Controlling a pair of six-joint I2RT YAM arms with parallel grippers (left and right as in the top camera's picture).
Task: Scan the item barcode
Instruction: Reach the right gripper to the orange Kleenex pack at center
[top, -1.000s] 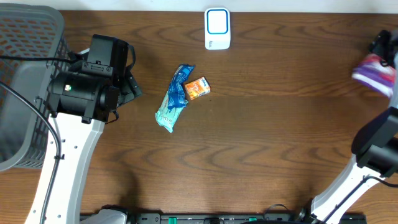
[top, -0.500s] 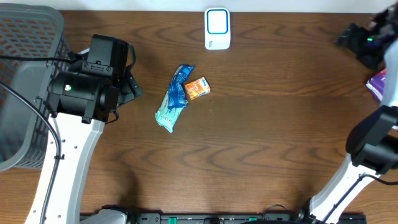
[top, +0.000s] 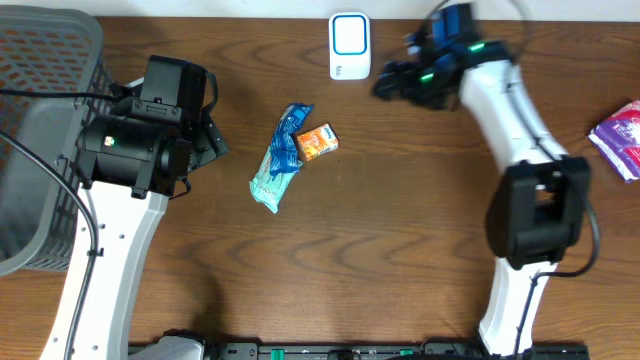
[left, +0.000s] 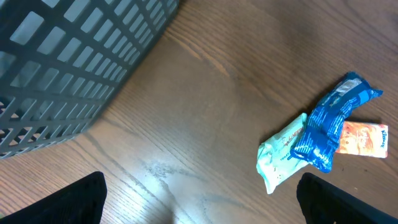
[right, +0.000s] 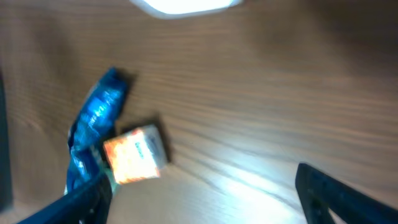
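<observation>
Packet (top: 280, 158) lies slantwise — blue end apparently toward scanner (top: 349, 45); left fingers (left: 56, 199), right fingers (right: 342, 199) spread.

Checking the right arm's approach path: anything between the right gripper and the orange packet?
Only bare table between the right gripper and the orange packet, per overhead. The white scanner sits off that line.

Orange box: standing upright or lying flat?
Lying flat: the orange box rests on the table with its broad printed face up.

Wooden table (top: 400, 230) with blue packet (top: 281, 152), orange box (top: 317, 142), white scanner (top: 350, 45), apparently a purple pouch (top: 620, 135).
</observation>
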